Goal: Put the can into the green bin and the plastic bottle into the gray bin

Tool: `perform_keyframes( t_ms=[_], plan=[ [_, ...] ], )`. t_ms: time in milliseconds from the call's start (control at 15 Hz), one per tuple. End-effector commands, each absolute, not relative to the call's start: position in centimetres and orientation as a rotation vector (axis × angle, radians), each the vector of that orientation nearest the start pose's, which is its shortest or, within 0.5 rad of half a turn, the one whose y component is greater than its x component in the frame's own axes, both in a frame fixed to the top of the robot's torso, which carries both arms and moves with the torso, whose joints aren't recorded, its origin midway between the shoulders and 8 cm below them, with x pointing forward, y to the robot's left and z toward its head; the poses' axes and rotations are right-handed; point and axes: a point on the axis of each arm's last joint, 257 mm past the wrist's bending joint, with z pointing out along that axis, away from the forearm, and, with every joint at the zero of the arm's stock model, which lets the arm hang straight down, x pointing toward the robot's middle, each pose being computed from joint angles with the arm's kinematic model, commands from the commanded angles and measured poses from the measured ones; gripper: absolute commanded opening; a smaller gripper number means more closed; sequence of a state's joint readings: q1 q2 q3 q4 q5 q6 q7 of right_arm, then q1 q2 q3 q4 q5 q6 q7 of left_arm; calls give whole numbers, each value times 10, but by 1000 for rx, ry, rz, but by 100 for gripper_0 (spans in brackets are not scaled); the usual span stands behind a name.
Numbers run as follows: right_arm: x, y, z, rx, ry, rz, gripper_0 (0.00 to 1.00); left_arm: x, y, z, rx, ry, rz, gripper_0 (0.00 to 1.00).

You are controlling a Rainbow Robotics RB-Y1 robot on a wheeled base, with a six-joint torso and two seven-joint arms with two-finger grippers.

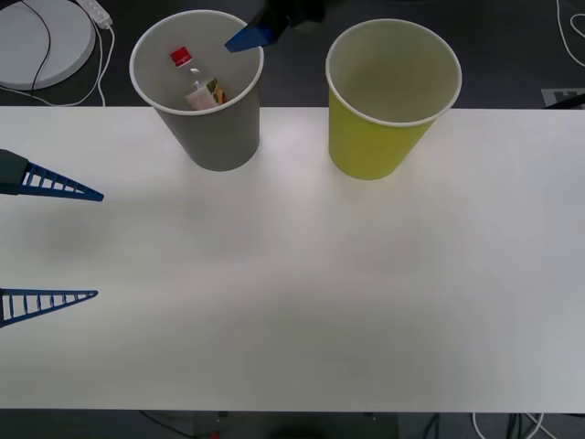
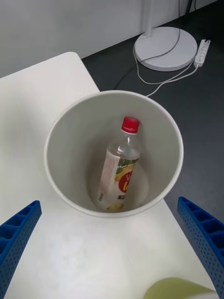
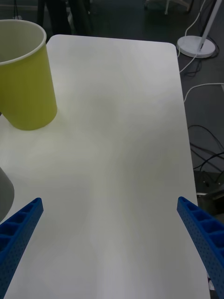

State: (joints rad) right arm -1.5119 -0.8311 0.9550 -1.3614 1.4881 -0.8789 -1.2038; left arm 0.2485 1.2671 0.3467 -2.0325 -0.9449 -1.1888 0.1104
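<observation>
The gray bin (image 1: 196, 101) stands upright at the table's far edge, left of the green bin (image 1: 384, 101). The plastic bottle (image 1: 194, 78) leans inside the gray bin, red cap up. From the right wrist I look down at a slant at the bottle (image 2: 119, 173) inside the gray bin (image 2: 70, 140). My right gripper (image 2: 108, 203) hangs open above that bin with nothing between its fingers; one blue finger (image 1: 249, 38) shows over the rim. My left gripper (image 1: 99, 245) is open and empty, raised at the table's left side. The can is out of view.
The white table (image 1: 302, 302) stretches wide in front of both cups. Behind its far edge, on the dark floor, lie a round white stand base (image 1: 41, 41), a power strip (image 1: 96, 11) and cables. The green bin (image 3: 25, 79) also stands ahead of the left wrist.
</observation>
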Motion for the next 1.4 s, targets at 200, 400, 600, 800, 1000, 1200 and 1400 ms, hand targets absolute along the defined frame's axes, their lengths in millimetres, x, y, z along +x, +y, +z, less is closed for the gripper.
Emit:
perform_keyframes(
  t_ms=[200,400,600,800,1000,1200,1400],
  plan=[
    [532,1,42,-1334,1712,357,100,316,245,-81,1585,1465,-458,100],
    [510,-16,30,-1368,1687,365,100,316,245,-81,1585,1465,-458,100],
    [489,-31,22,-1391,1656,371,100,316,245,-81,1585,1465,-458,100],
    [467,-44,12,-1408,1636,382,100,316,245,-81,1585,1465,-458,100],
    [446,-54,3,-1425,1616,390,100,316,245,-81,1585,1465,-458,100],
    [421,-62,-6,-1448,1583,389,100,316,245,-81,1585,1465,-458,100],
    [395,-69,-11,-1458,1557,391,100,316,245,-81,1585,1465,-458,100]
  ],
)
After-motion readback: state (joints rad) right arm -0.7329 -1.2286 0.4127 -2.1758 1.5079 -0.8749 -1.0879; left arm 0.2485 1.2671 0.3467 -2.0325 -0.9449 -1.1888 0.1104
